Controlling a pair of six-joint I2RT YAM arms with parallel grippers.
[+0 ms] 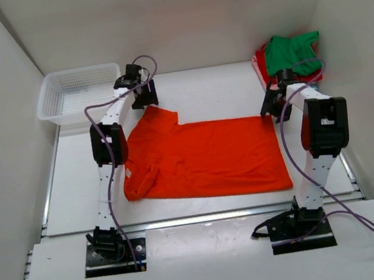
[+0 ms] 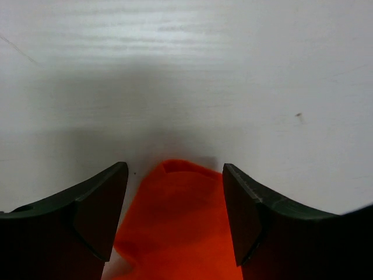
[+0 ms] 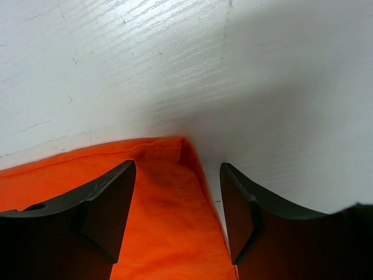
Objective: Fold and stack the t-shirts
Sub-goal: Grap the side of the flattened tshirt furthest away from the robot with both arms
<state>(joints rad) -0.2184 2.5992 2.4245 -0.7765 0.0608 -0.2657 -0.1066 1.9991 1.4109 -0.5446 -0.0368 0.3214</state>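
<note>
White table (image 1: 214,87), white walls (image 1: 170,17) on three sides, everything pale and evenly lit. Far left, a white mesh basket (image 1: 78,70) sits against the back wall. Far right corner, there's a pile: a green t-shirt (image 1: 290,52) rumpled on top, with red cloth (image 1: 259,67) peeking out beneath its left side.

Centre stage, the orange t-shirt (image 1: 207,158) is spread flat across the table, neck end to the left, hem to the right. Its near sleeve is bunched and partly turned over at the left edge, while the far sleeve points up toward the basket.

The left gripper (image 1: 143,96) is down at the tip of that far sleeve. On the left wrist camera, the left gripper (image 2: 174,167) has its jaws spread wide, and the orange sleeve (image 2: 175,227) pokes up between them, with bare table (image 2: 186,70) beyond. Nothing is pinched.

Over to the right gripper (image 1: 271,106), sitting at the shirt's far right corner. From the right wrist, the right gripper (image 3: 178,165) is also spread apart, and the hem corner of the orange cloth (image 3: 157,204) lies between the fingers, slightly rumpled at its point, against the table (image 3: 116,70).

From above, both grippers hide the cloth directly beneath them, so contact with the fabric can't be judged there. The lower layers of the corner pile are mostly covered by the green shirt and the right arm.
</note>
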